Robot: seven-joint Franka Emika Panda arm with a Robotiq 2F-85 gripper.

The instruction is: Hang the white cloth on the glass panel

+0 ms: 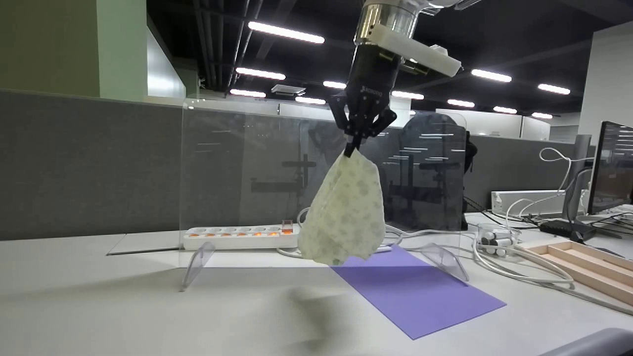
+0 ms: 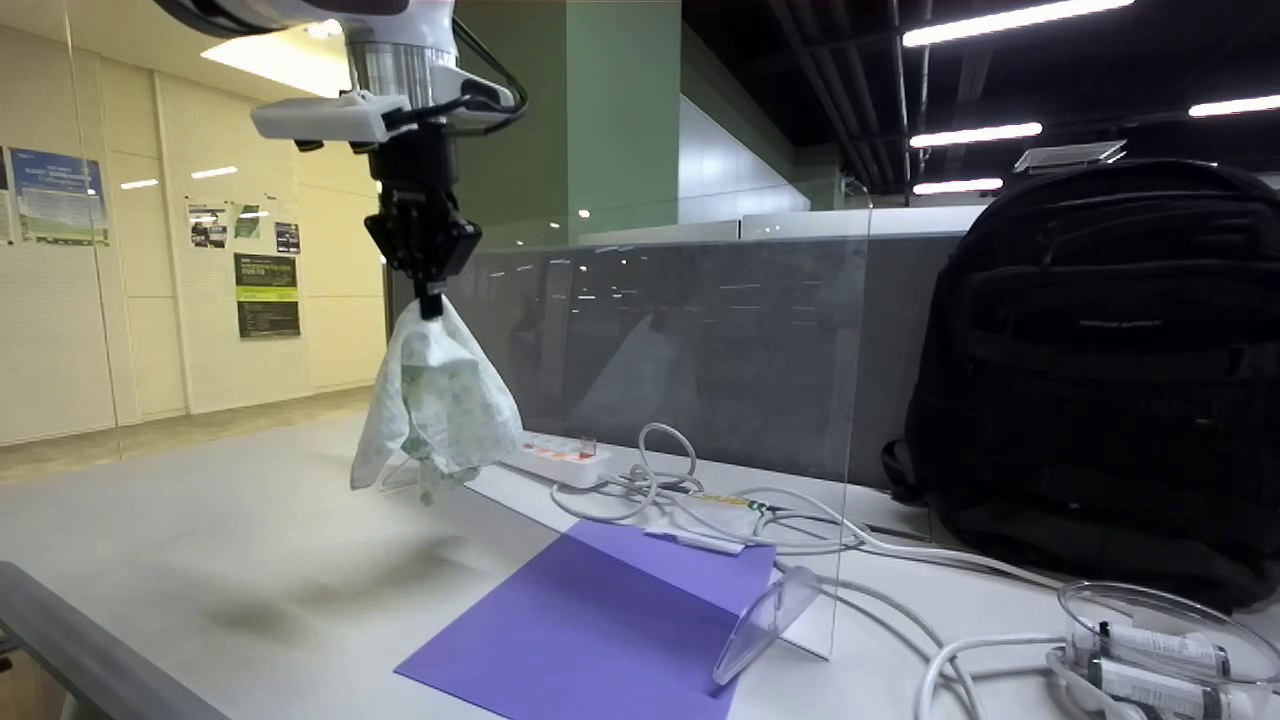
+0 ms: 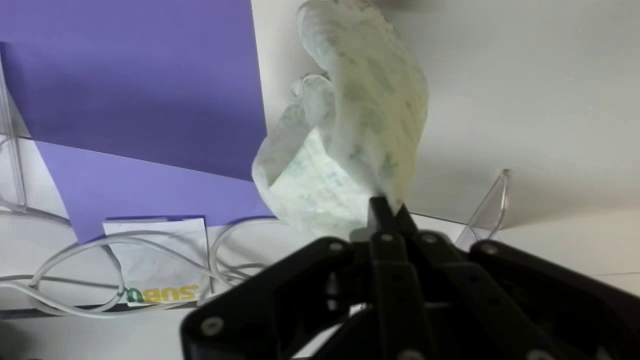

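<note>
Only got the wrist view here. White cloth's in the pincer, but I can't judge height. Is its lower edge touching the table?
Observer: No. In both exterior views the white cloth hangs clear of the table.
Operator: Are the tips of the pincer above the glass panel yet?
Observer: Doesn't look like it. In both exterior views the fingertips show lower than the glass panel's top edge, so it likely needs a lift.
Operator: Anything tall behind the glass panel?
Observer: Yes, a black backpack; an exterior view shows part of it through the glass panel.
</note>
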